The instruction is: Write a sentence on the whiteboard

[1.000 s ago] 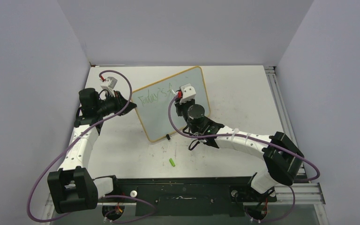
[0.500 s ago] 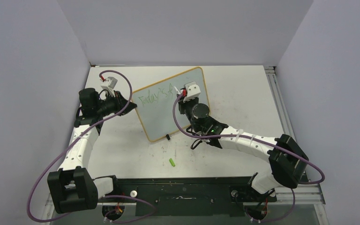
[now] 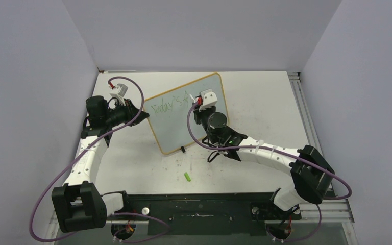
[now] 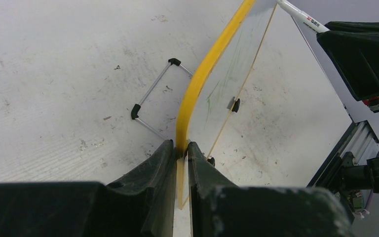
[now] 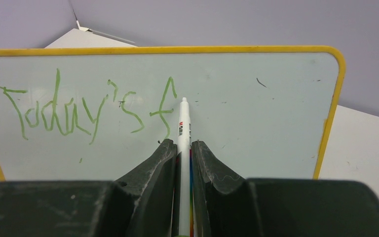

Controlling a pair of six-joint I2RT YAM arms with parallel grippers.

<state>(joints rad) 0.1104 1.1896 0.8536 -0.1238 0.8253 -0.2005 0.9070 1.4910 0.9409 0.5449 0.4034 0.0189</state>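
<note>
The whiteboard [image 3: 176,130], standing on the desk [image 3: 265,102], is partly hidden by the right arm [image 3: 265,153]. Its edge is clamped in the left pincer [image 4: 180,145]. The sentence [image 5: 79,111] reads "Today's f". A pen [image 5: 183,123] is clamped in the right pincer [image 5: 180,143]; tip contact is unclear.

This is a robotics lab test cell. 3 plain grey-lilac wall panels [image 3: 199,35] box in a scuffed white tabletop [image 3: 265,102], and an aluminium extrusion rail [image 3: 307,120] runs along its right edge. 2 white-and-black arms, the left arm [image 3: 89,155] and the right arm [image 3: 265,152], are bolted to a black base plate [image 3: 199,206] at the near edge and trail purple cables [image 3: 128,77].
</note>
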